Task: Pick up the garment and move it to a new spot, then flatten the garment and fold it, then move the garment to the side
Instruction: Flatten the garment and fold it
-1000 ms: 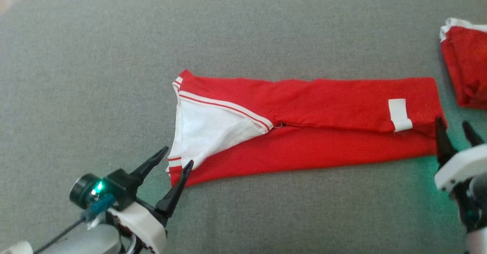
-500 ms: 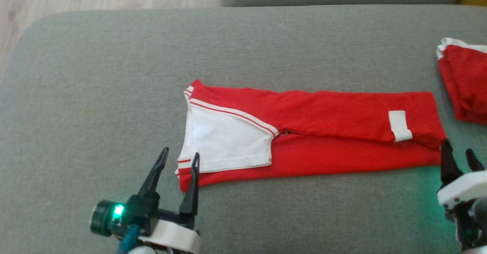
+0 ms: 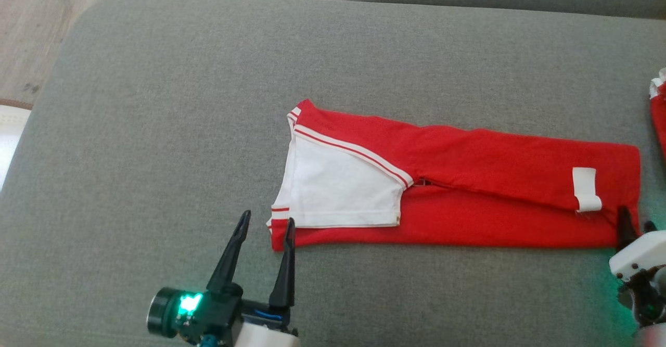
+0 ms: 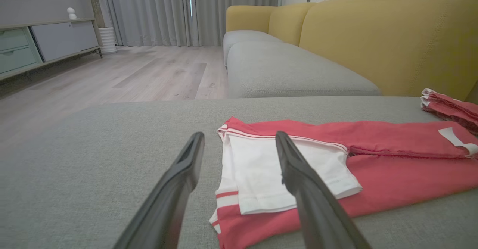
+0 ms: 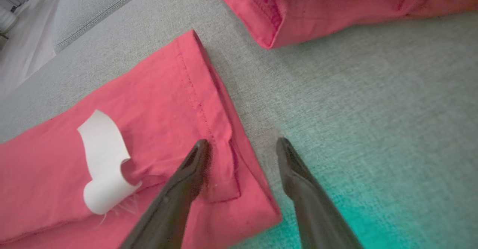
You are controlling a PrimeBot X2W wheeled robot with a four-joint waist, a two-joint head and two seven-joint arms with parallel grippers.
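The head view's right edge cuts off a second red garment (image 3: 660,123) and the right hand (image 3: 635,218).

We swung our left end effector (image 3: 267,217) from a slant to pointing straight up the head view, tips just off the near corner of the garment (image 3: 494,191). Its white sleeve (image 3: 338,191) settled from a raised triangle into a flat panel. Our head camera shifted too.
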